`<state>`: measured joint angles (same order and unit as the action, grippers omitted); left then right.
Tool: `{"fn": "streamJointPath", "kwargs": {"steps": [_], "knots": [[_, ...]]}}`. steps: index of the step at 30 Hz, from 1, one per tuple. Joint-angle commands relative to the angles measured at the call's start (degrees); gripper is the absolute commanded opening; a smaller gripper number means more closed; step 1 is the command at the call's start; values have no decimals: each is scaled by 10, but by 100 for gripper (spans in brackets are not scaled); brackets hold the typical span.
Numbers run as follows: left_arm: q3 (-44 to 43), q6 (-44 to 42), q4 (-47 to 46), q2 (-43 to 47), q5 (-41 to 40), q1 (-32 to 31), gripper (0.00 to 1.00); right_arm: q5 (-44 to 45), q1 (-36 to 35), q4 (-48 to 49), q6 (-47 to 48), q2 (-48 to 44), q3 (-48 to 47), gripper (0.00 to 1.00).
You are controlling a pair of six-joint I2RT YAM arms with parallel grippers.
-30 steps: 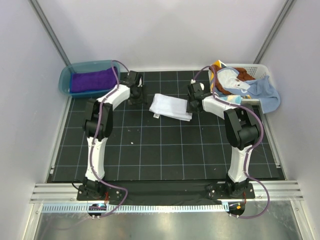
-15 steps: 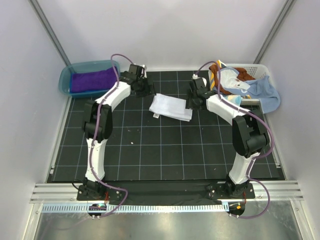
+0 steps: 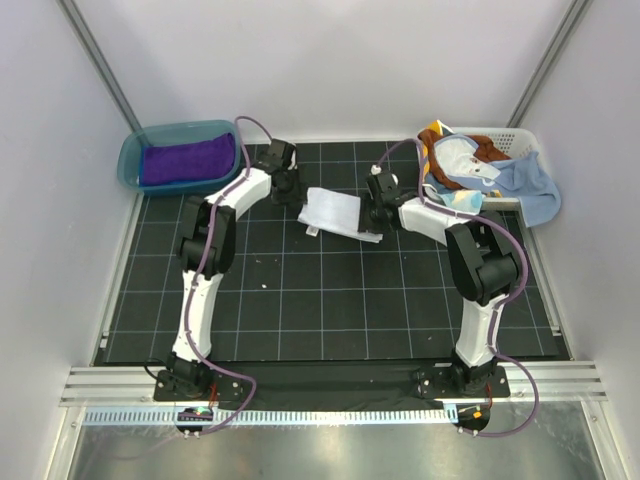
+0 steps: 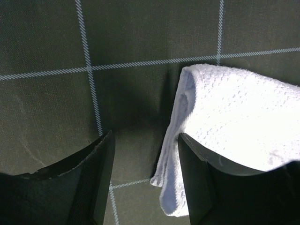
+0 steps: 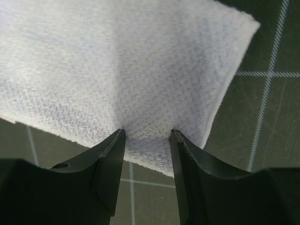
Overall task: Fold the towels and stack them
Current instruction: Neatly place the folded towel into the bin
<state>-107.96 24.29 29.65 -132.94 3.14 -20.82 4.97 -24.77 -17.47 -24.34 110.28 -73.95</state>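
Arms (image 3: 205, 240) (image 3: 480, 262) extended forward; left fingers (image 4: 91, 187), right fingers (image 5: 107, 174) at white towel (image 3: 335, 210) ends

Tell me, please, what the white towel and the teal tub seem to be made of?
White towel: soft cotton-like terry cloth, matte; its nubby looped weave shows. Teal tub: probably plastic, smooth and slightly glossy, with see-through walls.

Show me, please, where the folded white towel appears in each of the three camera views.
Top external: the white towel lies at centre back of the black mat.
Left wrist: the towel lies in the right half, folded edge leftward.
Right wrist: the towel fills the upper part, corner at top right.
Shared landmark: the mat's white grid lines.
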Motion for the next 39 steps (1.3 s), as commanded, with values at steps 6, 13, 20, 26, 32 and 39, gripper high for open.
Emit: {"fn": "streamJointPath", "kwargs": {"steps": [6,13,20,26,32,39], "knots": [[6,-4,15,1,14,3,60,-21,36,22,-7,0,21,50],[9,25,-10,-5,92,3,64,-28,38,18,-4,11,18,50],[6,24,18,-21,91,-10,61,-31,39,23,-4,16,17,49],[0,27,44,-42,83,-20,54,-35,39,25,-5,15,17,49],[-16,28,63,-57,79,-33,45,-38,39,27,-6,14,18,49],[-29,30,74,-60,78,-41,36,-41,39,31,-7,15,18,48]]}}
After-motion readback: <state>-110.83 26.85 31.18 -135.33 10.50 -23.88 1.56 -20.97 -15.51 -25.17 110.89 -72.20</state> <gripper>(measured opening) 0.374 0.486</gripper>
